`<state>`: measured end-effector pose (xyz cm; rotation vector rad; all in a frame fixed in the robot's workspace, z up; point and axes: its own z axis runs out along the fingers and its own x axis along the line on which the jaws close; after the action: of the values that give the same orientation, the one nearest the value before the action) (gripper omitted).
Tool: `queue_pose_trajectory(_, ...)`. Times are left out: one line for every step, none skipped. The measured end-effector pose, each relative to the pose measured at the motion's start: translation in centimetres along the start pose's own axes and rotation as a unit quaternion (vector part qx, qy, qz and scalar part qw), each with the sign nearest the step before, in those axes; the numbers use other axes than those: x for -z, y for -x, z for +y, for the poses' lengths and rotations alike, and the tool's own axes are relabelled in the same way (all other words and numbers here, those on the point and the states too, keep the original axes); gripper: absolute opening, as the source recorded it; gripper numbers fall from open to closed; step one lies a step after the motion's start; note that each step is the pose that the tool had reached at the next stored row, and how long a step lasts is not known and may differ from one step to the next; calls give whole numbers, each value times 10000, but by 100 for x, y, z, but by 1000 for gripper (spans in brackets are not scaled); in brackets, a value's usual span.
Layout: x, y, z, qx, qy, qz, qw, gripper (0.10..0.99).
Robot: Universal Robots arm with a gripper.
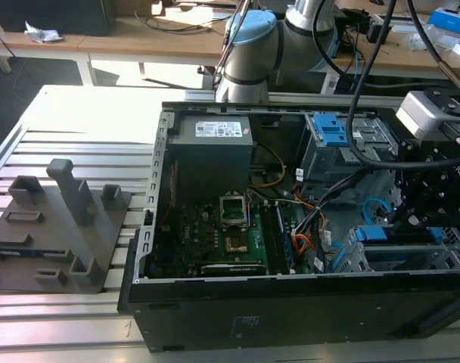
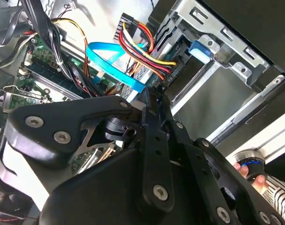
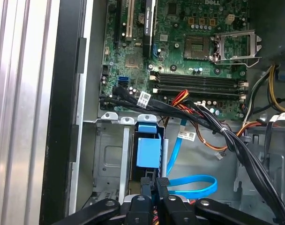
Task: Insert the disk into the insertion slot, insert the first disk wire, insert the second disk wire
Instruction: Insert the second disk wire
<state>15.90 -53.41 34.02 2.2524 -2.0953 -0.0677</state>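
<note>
Just beyond closed gripper (image 3: pixel 155 183), disk (image 3: pixel 147 151) in insertion slot (image 3: pixel 107 154)

Robot arm (image 1: pixel 249 45): large cylindrical joint housings in pale silver-grey metal, one with a light blue end cap. Black cables (image 1: pixel 366 83) run down along the arm to the wrist.

Wrist assembly (image 1: pixel 434 113): light grey box-shaped module at the top, above a black frame with small round fasteners.

Gripper (image 2: pixel 152 108): matte black throughout. Flat, rounded-edge linkage bars overlap one another and are joined by silver pivot screws with recessed heads (image 2: pixel 34 122); a bare-metal plate with triangular cut-outs shows between the links. In the first wrist view, the gripper (image 3: pixel 154 185) appears as narrow black bars above four round-ended links, each with a silver screw.
</note>
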Motion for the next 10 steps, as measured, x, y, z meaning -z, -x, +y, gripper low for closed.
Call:
queue_pose_trajectory(-6, 0, -7, -9, 0, -5, 10000, 165)
queue_pose_trajectory(-10, -2, -13, -18, 4, -9, 10000, 165)
queue_pose_trajectory(-11, -3, -21, -28, 6, -14, 10000, 165)
queue_pose_trajectory(-24, -6, -32, -32, 4, -32, 10000, 165)
queue_pose_trajectory(-21, -7, -40, -37, 8, -32, 10000, 165)
queue_pose_trajectory(-18, -10, -43, -37, 7, -30, 10000, 165)
queue_pose_trajectory(-17, -14, -43, -38, 6, -30, 10000, 165)
queue_pose_trajectory(-18, -19, -43, -39, 6, -32, 10000, 165)
queue_pose_trajectory(-19, -26, -43, -39, 7, -33, 10000, 165)
queue_pose_trajectory(-20, -36, -43, -39, 6, -35, 10000, 165)
